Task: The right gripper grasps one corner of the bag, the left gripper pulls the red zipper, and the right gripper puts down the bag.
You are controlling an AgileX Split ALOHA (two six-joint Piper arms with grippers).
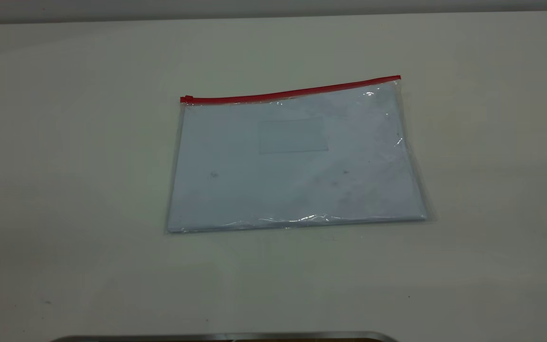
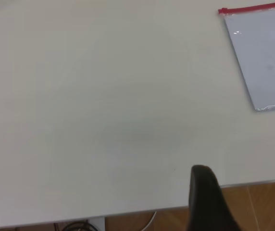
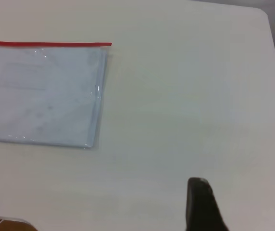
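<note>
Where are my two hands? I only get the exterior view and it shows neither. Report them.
Observer: The left hand hangs over the near edge of the table, well apart from the bag.
Operator: Now give me the right one.
Observer: The right hand is above bare table, apart from the corner of the bag where the red zipper ends.
Operator: Confirm that nothing is held.
Observer: Neither wrist view shows anything in a hand, and both show the bag lying flat on the table, untouched.
</note>
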